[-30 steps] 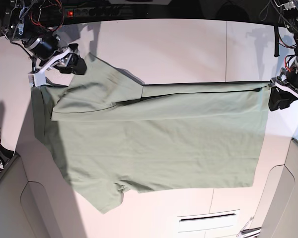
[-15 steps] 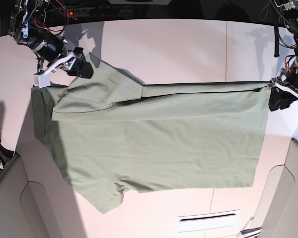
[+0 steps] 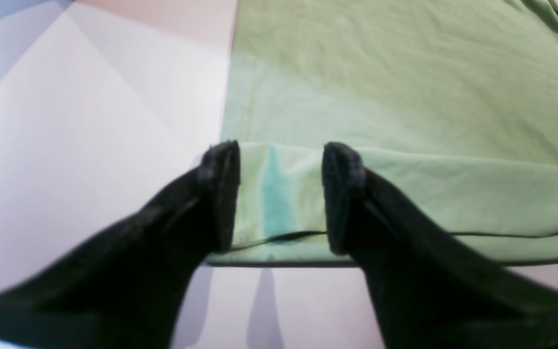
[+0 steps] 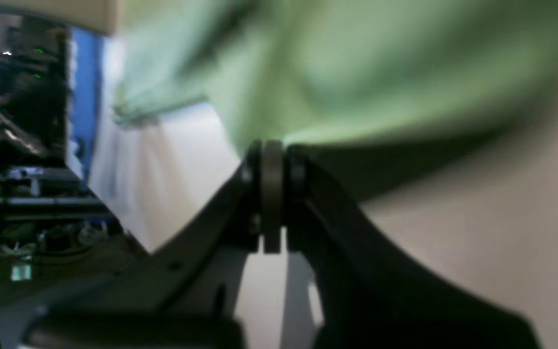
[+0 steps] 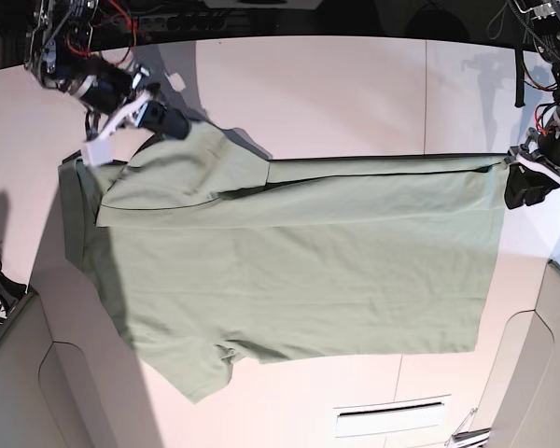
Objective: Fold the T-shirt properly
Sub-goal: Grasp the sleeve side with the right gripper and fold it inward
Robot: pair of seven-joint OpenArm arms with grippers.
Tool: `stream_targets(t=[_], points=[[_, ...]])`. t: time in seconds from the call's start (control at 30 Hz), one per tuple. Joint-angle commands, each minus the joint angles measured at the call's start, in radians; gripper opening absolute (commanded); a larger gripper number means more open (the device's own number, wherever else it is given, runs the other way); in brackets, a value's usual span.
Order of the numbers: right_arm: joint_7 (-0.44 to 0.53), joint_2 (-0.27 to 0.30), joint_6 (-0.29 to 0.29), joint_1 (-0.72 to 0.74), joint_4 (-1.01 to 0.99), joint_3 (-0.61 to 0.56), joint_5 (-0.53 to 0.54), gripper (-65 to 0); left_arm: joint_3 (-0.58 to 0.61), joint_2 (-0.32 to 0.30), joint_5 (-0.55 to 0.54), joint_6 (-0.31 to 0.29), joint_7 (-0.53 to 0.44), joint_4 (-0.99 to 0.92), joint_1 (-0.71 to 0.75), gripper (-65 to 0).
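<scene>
Between the parted fingers of the left gripper (image 3: pixel 279 194) lies the T-shirt (image 3: pixel 405 97) hem corner, unpinched. Ahead of the right gripper (image 4: pixel 271 155), clenched, blurred sleeve cloth meets its tips. From base, draw the sleeve inward evenly, avoiding bunching.

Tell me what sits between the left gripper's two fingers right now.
The folded hem corner of the T-shirt lies between the left gripper fingers, seen in the left wrist view.

Robotics lab bench

A white table (image 5: pixel 355 84) flanked by exposed red wiring (image 5: pixel 112 11), a black power strip (image 5: pixel 182 21) and cluttered equipment shelves (image 4: pixel 17 145).
</scene>
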Motion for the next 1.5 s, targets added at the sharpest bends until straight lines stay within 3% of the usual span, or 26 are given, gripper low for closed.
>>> stream_targets(t=[0.0, 0.1, 0.43, 0.7, 0.8, 0.87, 1.0, 1.1, 1.17, 1.23, 1.27, 1.3, 1.33, 1.43, 1.47], points=[[0.018, 0.005, 0.008, 0.041, 0.019, -0.01, 0.026, -65.0, -0.006, -0.018, -0.012, -0.007, -0.018, 0.014, -0.007, -34.7], [0.037, 0.005, 0.008, 0.146, 0.019, -0.055, -0.028, -65.0, -0.006, -0.02, -0.012, -0.007, -0.018, 0.014, -0.007, -34.7], [0.232, 0.005, -0.013, 0.454, -0.048, -0.259, -0.404, -65.0, -0.006, -0.019, -0.011, -0.007, -0.015, 0.014, -0.007, -34.7], [0.444, 0.005, -0.023, 0.604, -0.343, -0.278, -0.496, -64.1, -0.006, -0.019, -0.011, -0.007, -0.014, 0.014, -0.007, -34.6], [0.446, 0.005, -0.023, 0.625, -0.383, -0.278, -0.509, -40.0, -0.006, -0.019, -0.011, -0.007, -0.014, 0.014, -0.007, -34.7], [0.446, 0.005, -0.023, 0.633, -0.383, -0.278, -0.509, -33.3, -0.006, -0.019, -0.012, -0.007, -0.015, 0.014, -0.007, -34.6], [0.444, 0.006, -0.023, 0.657, -0.379, -0.278, -0.507, -33.4, -0.006, -0.019, -0.012, -0.007, -0.016, 0.014, -0.007, -34.6], [0.372, 0.005, -0.023, 0.671, -0.35, -0.277, -0.504, -35.9, -0.006, -0.02, -0.012, -0.007, -0.043, 0.014, -0.008, -34.6], [0.291, 0.006, -0.023, 0.669, -0.303, -0.277, -0.49, -45.8, -0.006, -0.02, -0.012, -0.01, -0.07, 0.015, -0.01, -34.7], [0.196, 0.006, -0.023, 0.665, -0.248, -0.277, -0.485, -61.0, -0.005, -0.019, -0.012, -0.063, -0.066, 0.015, -0.03, -34.7], [0.149, 0.006, -0.023, 0.662, -0.22, -0.277, -0.486, -65.0, -0.005, -0.018, -0.013, -0.087, -0.06, 0.015, -0.042, -34.7], [0.108, 0.006, -0.029, 0.661, -0.198, -0.277, -0.486, -65.0, -0.002, -0.019, -0.012, -0.102, -0.053, 0.015, -0.055, -35.9], [0.087, 0.009, -0.04, 0.655, -0.18, -0.275, -0.488, -65.0, 0.006, -0.019, -0.011, -0.102, -0.043, 0.015, -0.066, -40.5], [0.09, 0.014, -0.058, 0.618, -0.142, -0.256, -0.548, -65.0, 0.05, -0.019, 0.011, -0.1, -0.022, 0.014, -0.085, -62.1], [0.098, 0.014, -0.068, 0.602, -0.14, -0.246, -0.579, -65.0, 0.074, -0.019, 0.032, -0.097, -0.023, 0.014, -0.087, -65.0]])
